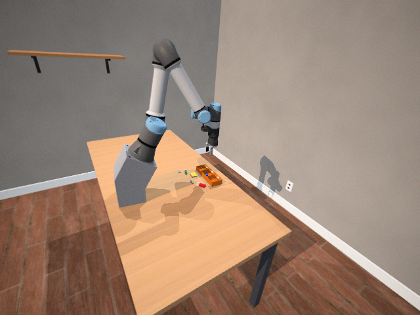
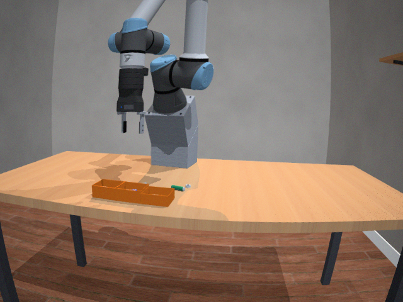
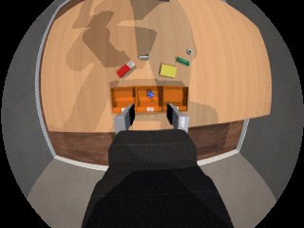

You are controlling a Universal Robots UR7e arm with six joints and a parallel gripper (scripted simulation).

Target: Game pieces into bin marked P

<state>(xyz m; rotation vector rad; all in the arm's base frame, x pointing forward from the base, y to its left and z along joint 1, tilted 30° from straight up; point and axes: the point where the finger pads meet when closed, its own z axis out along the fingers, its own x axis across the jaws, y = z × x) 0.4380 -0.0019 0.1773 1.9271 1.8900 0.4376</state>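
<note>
An orange bin [image 1: 216,183] [image 2: 156,199] [image 3: 122,104] with three compartments stands near the table's edge. A small blue piece [image 1: 206,174] [image 3: 150,94] lies in its middle compartment. I cannot read the letters on the compartments. My gripper [image 1: 209,149] [image 2: 131,126] [image 3: 150,110] is open and empty, high above the bin. Beside the bin on the table lie a red and white piece [image 1: 201,184] [image 3: 125,68], a yellow block [image 1: 193,174] [image 3: 167,71], a green cylinder [image 1: 186,171] [image 2: 177,187] [image 3: 182,61], a small grey piece [image 1: 191,181] [image 3: 143,57] and a tiny pale piece [image 1: 178,171] [image 2: 187,185] [image 3: 188,52].
The arm's grey base [image 1: 132,178] [image 2: 172,139] stands on the wooden table [image 1: 189,244] [image 2: 276,191] behind the things. The wall is close behind the bin's side of the table. A wooden shelf [image 1: 64,54] hangs on the far wall.
</note>
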